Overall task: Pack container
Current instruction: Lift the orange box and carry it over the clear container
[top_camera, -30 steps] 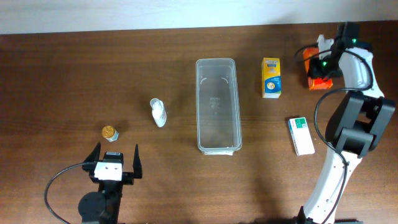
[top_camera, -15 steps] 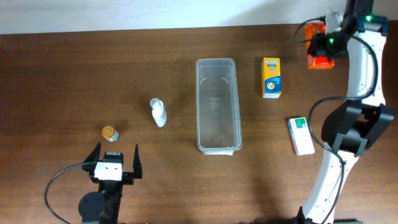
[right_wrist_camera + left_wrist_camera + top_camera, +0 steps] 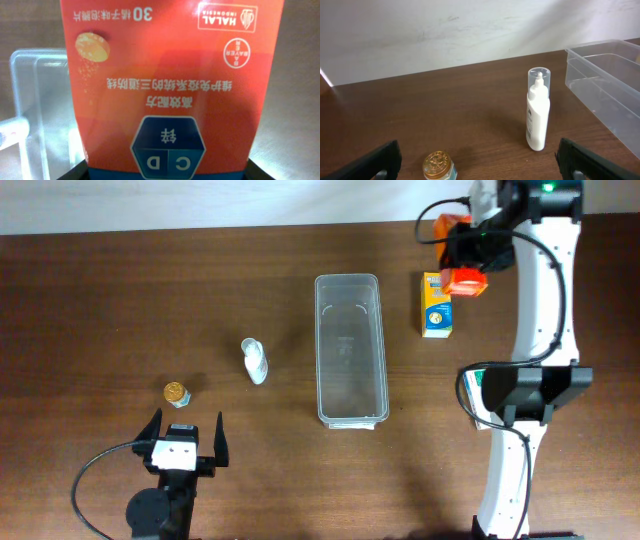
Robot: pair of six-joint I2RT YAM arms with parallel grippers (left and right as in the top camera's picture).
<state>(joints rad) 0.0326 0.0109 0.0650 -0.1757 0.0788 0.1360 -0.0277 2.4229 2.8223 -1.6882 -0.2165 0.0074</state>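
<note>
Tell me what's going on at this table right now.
A two-arm robot is packing a clear container, which is empty so far. The right gripper is closed on an orange box, holding it up at the far side of the table, just right of the container and over a corner of a yellow box. The left gripper sits open near the front edge, holding nothing. A white bottle and a gold-lidded jar stand to the container's left.

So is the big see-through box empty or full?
Empty. Only brown table shows through the container; the white bottle and yellow box sit outside it.
</note>
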